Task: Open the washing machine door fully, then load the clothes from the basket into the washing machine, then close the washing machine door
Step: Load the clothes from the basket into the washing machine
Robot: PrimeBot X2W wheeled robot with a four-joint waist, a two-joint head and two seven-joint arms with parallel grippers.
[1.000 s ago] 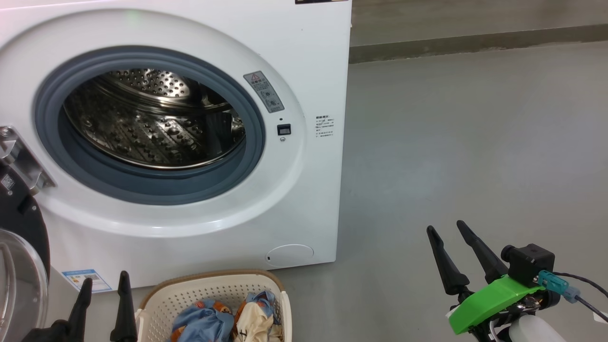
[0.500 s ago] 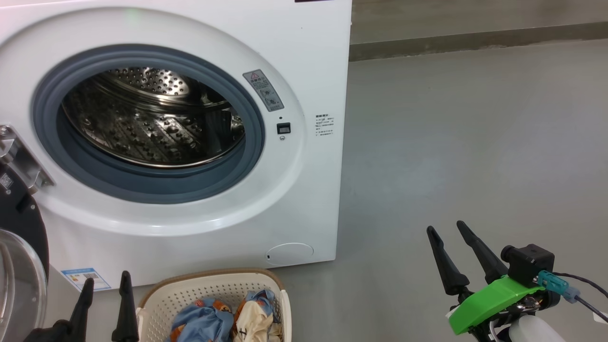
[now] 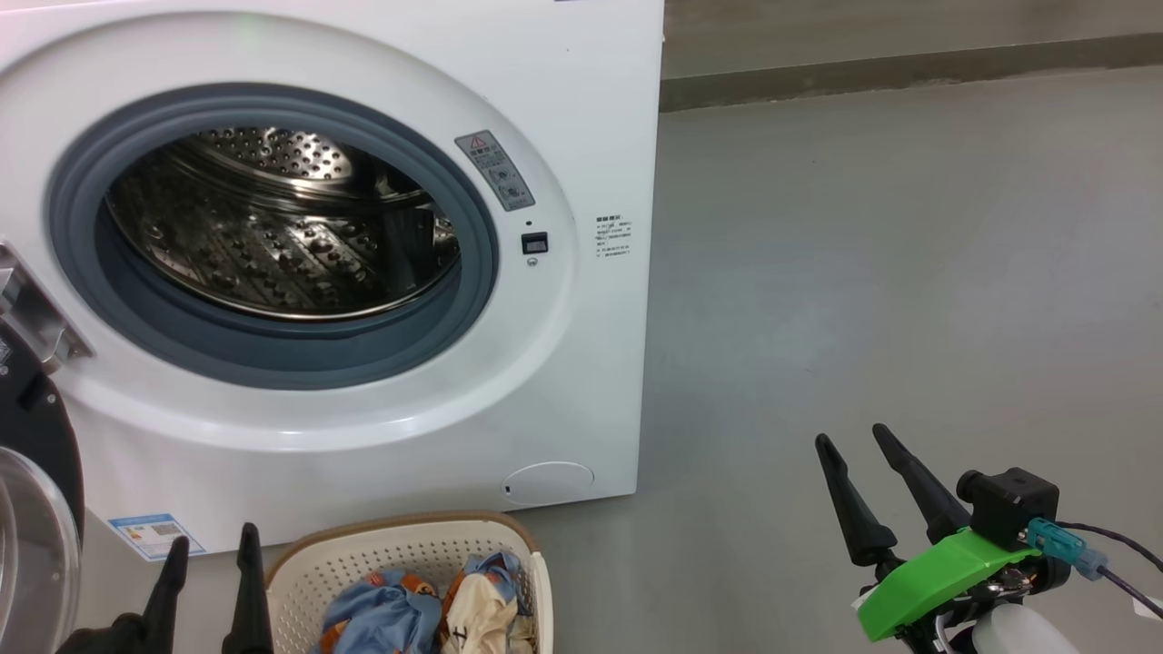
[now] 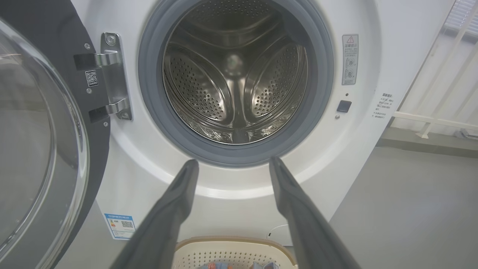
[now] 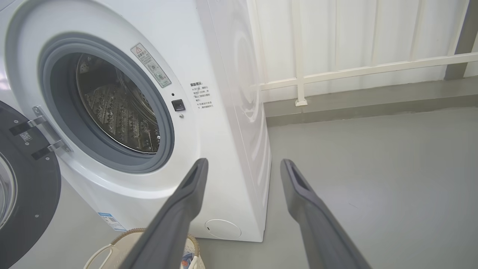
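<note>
- Washing machine door (image 4: 39, 130): swung open at the far left and hung on a metal hinge (image 4: 114, 76); its glass bowl is turned out into the room.
- Left gripper (image 3: 212, 536): raised at the lower left of the head view, between door and basket; the fingers are pointed up at the machine's front, held well apart, and nothing is gripped.
- Basket (image 3: 400, 523): set on the floor (image 3: 909, 272) just before the machine's lower front, below the opening; its long axis cannot be told, the near end being cut off.
- Clothes (image 3: 427, 609): heaped in the basket, blue-and-orange pieces to the left, a cream one to the right.
- Washing machine (image 3: 581, 109): its round opening is faced toward the robot; the steel drum (image 3: 273, 227) is ringed by a grey-blue gasket (image 3: 273, 350), with its axis run straight back.
- Right gripper (image 3: 850, 433): held over bare floor, well apart from the machine; the fingers are tilted up and leftward, spread, and nothing is clasped.
</note>
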